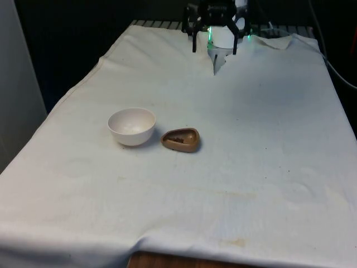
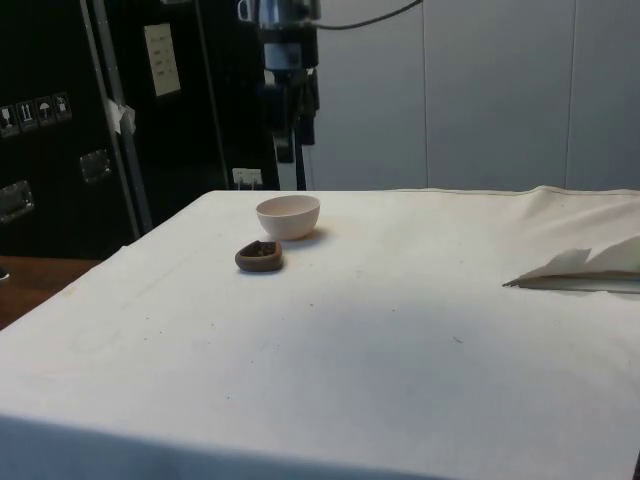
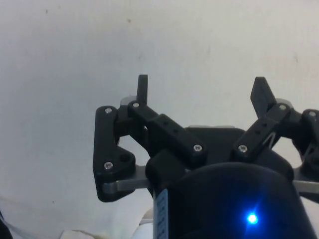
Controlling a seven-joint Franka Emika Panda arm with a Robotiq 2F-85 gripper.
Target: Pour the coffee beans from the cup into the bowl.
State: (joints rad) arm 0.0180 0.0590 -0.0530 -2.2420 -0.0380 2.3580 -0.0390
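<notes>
The black two-finger gripper (image 1: pixel 215 49) hangs high above the middle of the white tablecloth (image 1: pixel 268 167) with its fingers (image 3: pixel 143 89) spread wide and nothing between them — in the wrist view bare cloth lies under the gap (image 3: pixel 199 94). Well below it, near the table's middle, a small brown cup (image 1: pixel 181 139) holding coffee beans (image 1: pixel 177 139) sits upright on the cloth, just beside a white bowl (image 1: pixel 131 127) that stands on the front view's left of it. From the side, the cup (image 2: pixel 259 256) sits nearer than the bowl (image 2: pixel 288 217) — close together, the gripper (image 2: pixel 290 125) high above the table.
</notes>
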